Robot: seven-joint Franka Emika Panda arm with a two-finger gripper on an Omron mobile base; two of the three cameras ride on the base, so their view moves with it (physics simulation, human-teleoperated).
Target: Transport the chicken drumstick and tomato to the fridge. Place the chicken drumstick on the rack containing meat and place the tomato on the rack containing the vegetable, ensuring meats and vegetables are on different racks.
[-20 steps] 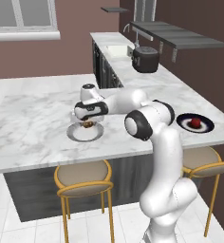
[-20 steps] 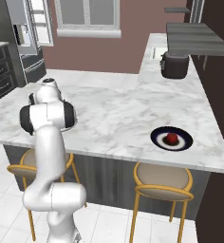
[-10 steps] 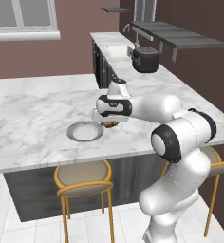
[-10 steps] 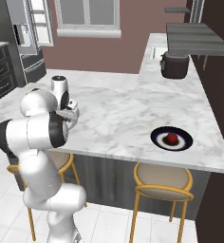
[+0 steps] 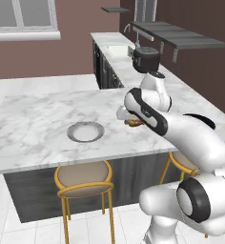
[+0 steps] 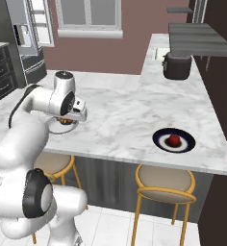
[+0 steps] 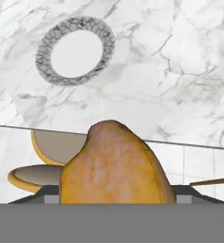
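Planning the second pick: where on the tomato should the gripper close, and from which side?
Come straight down from above and close across the widest part of the tomato. It is a small round ball sitting alone in the middle of a dark plate near the counter's front edge; the raised plate rim would probably hinder a low side approach. The gripper currently holds the chicken drumstick.

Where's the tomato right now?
The tomato sits on a dark plate near the front edge of the marble counter, right side of the right base view, above a stool and apart from the gripper.
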